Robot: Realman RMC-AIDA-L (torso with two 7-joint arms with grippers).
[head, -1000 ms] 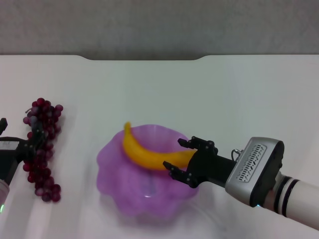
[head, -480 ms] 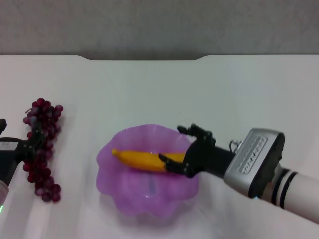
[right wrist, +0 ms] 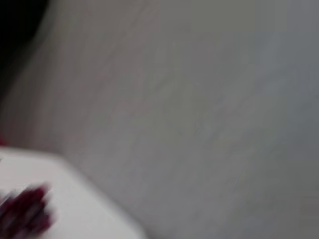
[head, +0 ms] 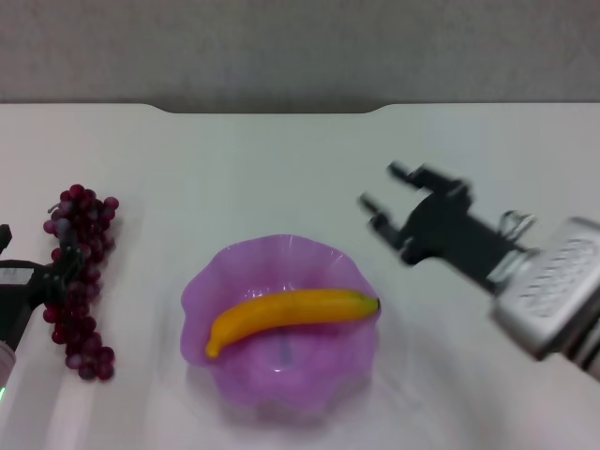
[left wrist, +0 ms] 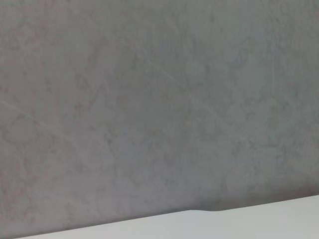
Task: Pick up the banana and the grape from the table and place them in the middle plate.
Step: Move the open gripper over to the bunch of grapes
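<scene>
The banana (head: 291, 312) lies flat inside the middle plate (head: 323, 377), a translucent purple scalloped dish at the centre front of the table (head: 281, 169). My right gripper (head: 382, 188) is open and empty, raised above the table to the right of the plate and clear of the banana. The grape (head: 79, 278) lies on the table at the left, a long dark red bunch; it also shows blurred in the right wrist view (right wrist: 25, 211). My left gripper (head: 42, 281) is at the left edge, held well above the grape bunch.
The table has a notched far edge (head: 272, 111) with a grey wall behind it. The left wrist view shows only the wall and a strip of table (left wrist: 259, 221).
My right gripper let go of the banana, which settled flat in the plate, and then rose and drew back to the right. The left arm and the grape have not moved.
</scene>
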